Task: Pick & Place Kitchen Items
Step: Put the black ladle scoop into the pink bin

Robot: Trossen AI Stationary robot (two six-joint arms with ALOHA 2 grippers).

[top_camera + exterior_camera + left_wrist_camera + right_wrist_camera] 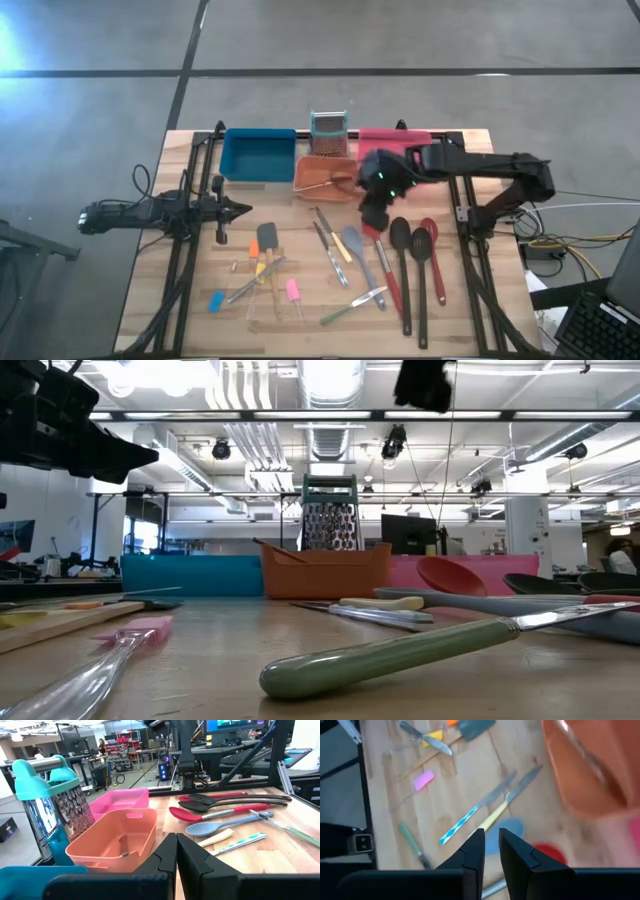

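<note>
No brand, label or legible writing appears on any item.

The left gripper (240,210) is held above the table's left edge, fingers closed on nothing, clear of the utensils. Bare wood lies between it and the blue bin (257,153) at the rear.

Loose kitchen items cover the front centre: a dark grey spatula (267,241), a pink-headed tool (293,291) and a green-handled knife (345,311). The front-left corner of the table (150,300) remains unoccupied.

The orange bin (322,173) sits mid-rear and holds one slim utensil; the grater (328,128) stands behind it, with the pink bin (385,138) adjacent.

The right gripper (372,215) hangs above the table just in front of the orange bin, fingers nearly closed with a narrow gap and empty. Beneath and beside it lie a grey spoon (354,242), a red spoon with a metal shank, two black spoons (402,255) and a red spoon (433,250), near the right rail.
</note>
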